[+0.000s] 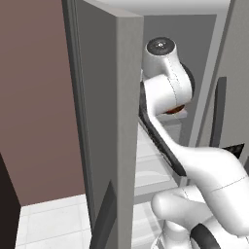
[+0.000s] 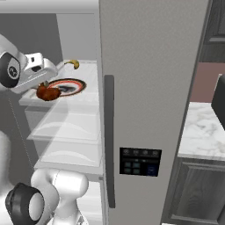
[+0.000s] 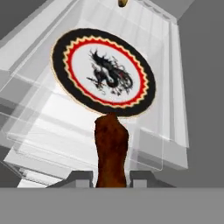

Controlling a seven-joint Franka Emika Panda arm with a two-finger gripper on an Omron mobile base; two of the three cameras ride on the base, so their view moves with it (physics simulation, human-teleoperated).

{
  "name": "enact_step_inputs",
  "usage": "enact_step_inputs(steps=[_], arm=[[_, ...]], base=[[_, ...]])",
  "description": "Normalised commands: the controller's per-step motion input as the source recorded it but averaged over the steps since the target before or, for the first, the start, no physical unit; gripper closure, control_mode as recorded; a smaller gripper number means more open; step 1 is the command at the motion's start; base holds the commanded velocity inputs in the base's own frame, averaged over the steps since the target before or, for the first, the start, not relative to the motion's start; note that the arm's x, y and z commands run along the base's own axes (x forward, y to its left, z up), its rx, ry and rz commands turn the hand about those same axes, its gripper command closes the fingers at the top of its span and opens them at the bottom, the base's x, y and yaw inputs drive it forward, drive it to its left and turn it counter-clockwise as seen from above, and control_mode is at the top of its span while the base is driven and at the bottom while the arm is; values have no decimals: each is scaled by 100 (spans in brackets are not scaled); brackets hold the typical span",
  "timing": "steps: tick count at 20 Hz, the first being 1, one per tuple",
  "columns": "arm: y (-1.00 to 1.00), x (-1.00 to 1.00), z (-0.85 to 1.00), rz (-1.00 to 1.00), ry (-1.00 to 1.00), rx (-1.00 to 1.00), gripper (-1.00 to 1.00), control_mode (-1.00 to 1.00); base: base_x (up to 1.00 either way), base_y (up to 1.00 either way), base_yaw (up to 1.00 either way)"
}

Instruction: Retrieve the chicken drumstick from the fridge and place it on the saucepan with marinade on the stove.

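Note:
The fridge (image 2: 149, 88) stands with its left door (image 1: 104, 121) swung open, and my arm reaches inside. The reddish-brown chicken drumstick (image 3: 111, 146) sits upright between my fingertips (image 3: 82, 178), which press on both of its sides. My gripper (image 3: 111, 179) is shut on it. In the right base view the chicken drumstick (image 2: 47, 93) hangs under my gripper (image 2: 44, 85) at the front edge of the upper clear shelf (image 2: 88, 100), just in front of the plate. The saucepan and the stove are out of view.
A round white plate (image 3: 103, 72) with a black and red rim and a dragon picture lies on the shelf behind the drumstick. A small curved yellow-brown item (image 2: 74, 63) lies further back. The shut right door carries a dark handle (image 2: 109, 140). A marble counter (image 2: 204, 132) lies to the right.

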Motion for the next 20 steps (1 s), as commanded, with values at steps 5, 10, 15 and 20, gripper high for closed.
enact_step_inputs(steps=[5, 10, 15, 20], arm=[[-39, -100, -42, -13, 0, 0, 100, -100], [-38, -100, -29, -11, -1, 0, 100, -100], [-24, -63, -2, -5, -13, 0, 100, -100], [0, -3, 0, 0, -4, 0, 100, -100]], base=[[0, 0, 0], [0, 0, 0], [0, 0, 0], [0, 0, 0]])
